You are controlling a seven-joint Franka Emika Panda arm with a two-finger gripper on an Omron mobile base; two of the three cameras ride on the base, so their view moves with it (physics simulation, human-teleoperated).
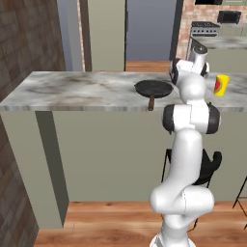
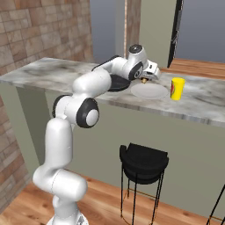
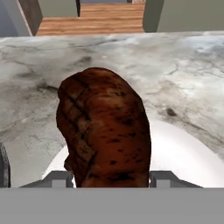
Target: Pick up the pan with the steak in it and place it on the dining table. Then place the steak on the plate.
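Observation:
The black pan point(image 1: 153, 88) with its brown handle sits on the marbled dining table point(image 1: 72, 89), its bowl bare. My gripper point(image 2: 144, 80) hangs just above the left edge of the pale plate point(image 2: 150, 91), right of the pan point(image 2: 115, 83). It is shut on the reddish-brown steak point(image 3: 105, 131), which hangs large between the fingers point(image 3: 59, 178) in the hand view. The white plate point(image 3: 183, 159) lies directly under the steak, and the marbled table top point(image 3: 183, 78) spreads beyond it.
A yellow cup with a red mark point(image 2: 177, 88) stands on the table just right of the plate, also the cup point(image 1: 221, 85) past my arm. A black stool point(image 2: 143, 165) stands under the table edge. A brick wall point(image 1: 24, 38) rises at left.

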